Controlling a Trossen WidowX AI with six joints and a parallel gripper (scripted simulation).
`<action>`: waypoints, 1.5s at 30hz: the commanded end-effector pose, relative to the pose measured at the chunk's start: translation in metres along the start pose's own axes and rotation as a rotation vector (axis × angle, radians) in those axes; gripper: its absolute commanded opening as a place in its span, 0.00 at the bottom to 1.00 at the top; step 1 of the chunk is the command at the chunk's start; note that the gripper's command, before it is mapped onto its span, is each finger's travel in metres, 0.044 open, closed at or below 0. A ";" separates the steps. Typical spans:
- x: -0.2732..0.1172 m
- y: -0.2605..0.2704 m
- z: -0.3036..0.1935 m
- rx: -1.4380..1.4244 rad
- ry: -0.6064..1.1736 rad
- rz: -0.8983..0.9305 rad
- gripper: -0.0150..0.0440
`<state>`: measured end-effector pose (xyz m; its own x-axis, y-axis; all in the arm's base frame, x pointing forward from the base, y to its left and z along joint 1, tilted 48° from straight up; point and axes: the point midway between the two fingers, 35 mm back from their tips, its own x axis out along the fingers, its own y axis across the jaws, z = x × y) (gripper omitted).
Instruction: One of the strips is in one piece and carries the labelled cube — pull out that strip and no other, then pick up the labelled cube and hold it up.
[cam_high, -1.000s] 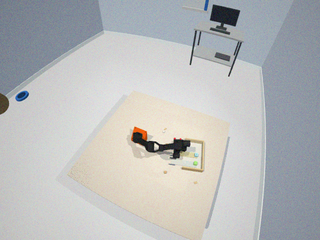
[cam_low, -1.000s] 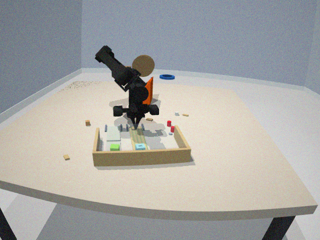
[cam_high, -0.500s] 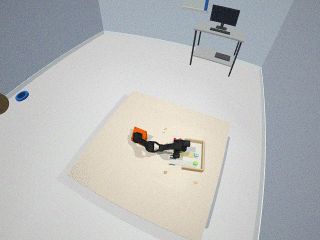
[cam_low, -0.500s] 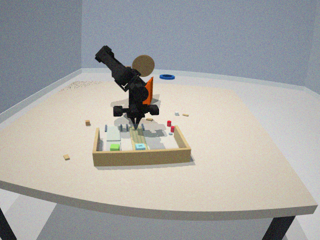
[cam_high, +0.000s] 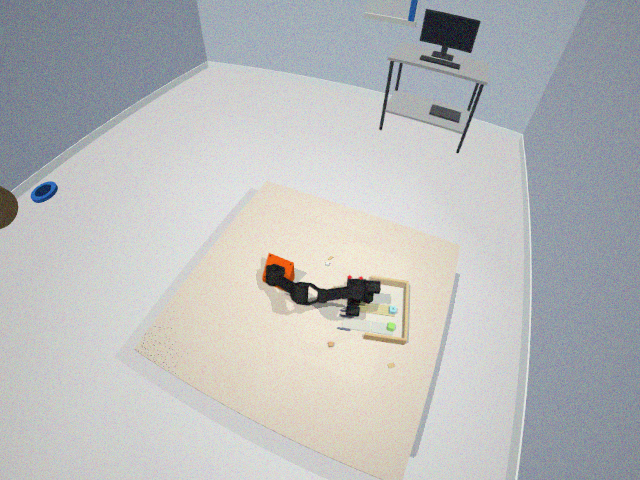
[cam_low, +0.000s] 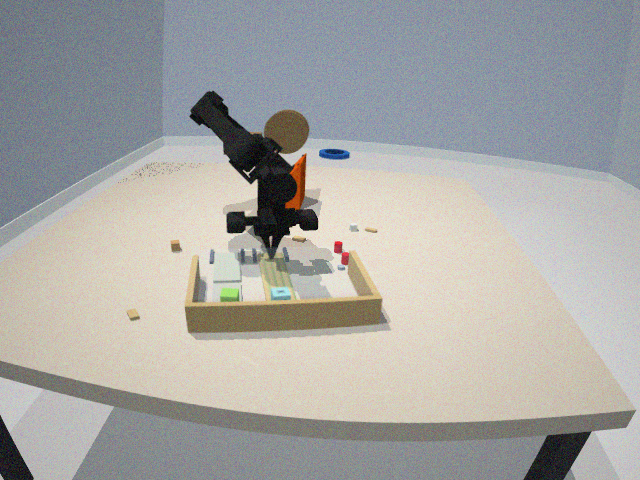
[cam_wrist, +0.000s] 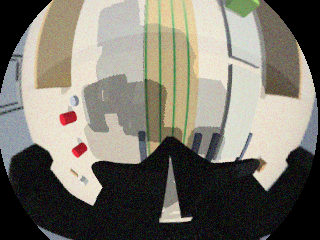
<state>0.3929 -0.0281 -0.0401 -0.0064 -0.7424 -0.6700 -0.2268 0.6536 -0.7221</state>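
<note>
A striped yellow strip (cam_high: 379, 310) (cam_low: 274, 271) (cam_wrist: 167, 60) shows no break in its visible part. The light-blue cube (cam_high: 392, 309) (cam_low: 280, 293) with a dark mark on top sits on its far end, outside the wrist view. A pale strip (cam_high: 364, 326) (cam_low: 226, 268) (cam_wrist: 243, 100) lies beside it, with a gap across it in the wrist view; the green cube (cam_high: 391, 326) (cam_low: 229, 294) (cam_wrist: 242, 5) is on its far part. My gripper (cam_low: 271, 256) (cam_wrist: 169, 139) is shut and empty, low over the striped strip's near end. Whether it touches cannot be told.
A three-sided wooden frame (cam_high: 406, 315) (cam_low: 284, 316) (cam_wrist: 59, 45) surrounds the strips, open toward the arm's base. Dark upright tabs (cam_low: 285, 254) (cam_wrist: 142, 145) flank the strips' near ends. Red cylinders (cam_low: 338, 246) (cam_wrist: 68, 118) and small wooden bits (cam_high: 330, 344) (cam_low: 175, 245) lie outside the frame.
</note>
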 end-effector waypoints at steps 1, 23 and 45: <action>0.002 0.000 0.000 -0.004 0.002 -0.003 0.25; 0.004 0.000 -0.011 -0.004 0.002 -0.003 0.25; 0.005 0.002 -0.044 -0.006 0.003 -0.003 0.25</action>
<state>0.3601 -0.0339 -0.0340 0.0076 -0.7408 -0.6716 -0.2224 0.6536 -0.7234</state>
